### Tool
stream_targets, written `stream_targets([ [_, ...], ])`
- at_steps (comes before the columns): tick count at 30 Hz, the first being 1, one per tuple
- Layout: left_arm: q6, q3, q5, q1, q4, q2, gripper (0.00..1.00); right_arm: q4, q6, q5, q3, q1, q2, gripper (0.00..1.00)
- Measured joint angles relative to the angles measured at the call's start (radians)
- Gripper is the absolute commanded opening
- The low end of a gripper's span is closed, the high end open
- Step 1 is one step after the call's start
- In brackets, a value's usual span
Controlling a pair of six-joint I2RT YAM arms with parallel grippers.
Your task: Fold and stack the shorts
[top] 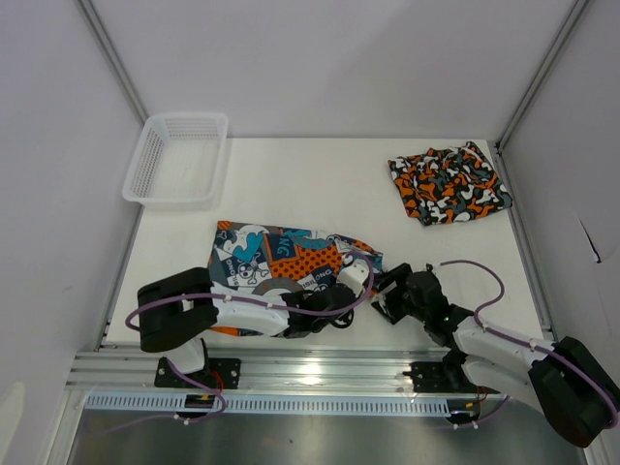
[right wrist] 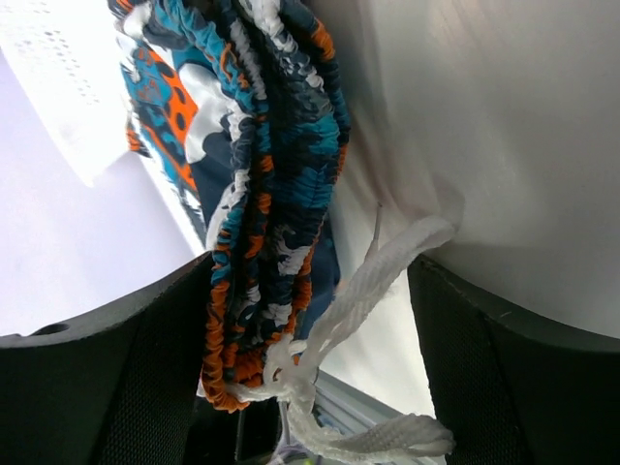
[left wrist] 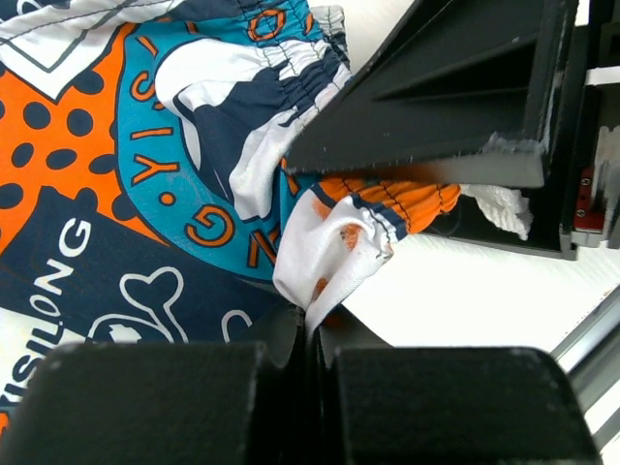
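Observation:
The blue-teal, orange and white cartoon shorts [top: 276, 257] lie spread on the near middle of the table. My left gripper [top: 360, 267] is at their right end, shut on a white fold of the fabric [left wrist: 312, 325]. My right gripper [top: 387, 296] is just to the right of it and open. Its fingers [right wrist: 116, 368] straddle the gathered waistband [right wrist: 276, 184] and the white drawstring [right wrist: 373, 286]. It also shows in the left wrist view as a black wedge [left wrist: 446, 87] over the orange waistband edge [left wrist: 387, 199]. The camouflage shorts [top: 449, 184] lie folded at the back right.
A white mesh basket [top: 177, 158] stands at the back left corner. White walls enclose the table on three sides. A metal rail [top: 310, 373] runs along the near edge by the arm bases.

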Motion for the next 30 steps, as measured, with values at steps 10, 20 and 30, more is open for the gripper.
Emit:
stream_targets([
  [10,-0.007,-0.013,0.015,0.001,0.017,-0.024,0.00,0.212,0.066,-0.002,-0.046,-0.048,0.103,0.73],
  [20,-0.013,-0.039,0.031,0.001,0.025,-0.051,0.00,0.395,0.059,-0.070,-0.046,-0.096,0.296,0.37],
  [30,-0.015,-0.093,0.071,0.001,0.066,-0.055,0.00,0.341,0.009,-0.138,-0.027,-0.148,0.271,0.05],
])
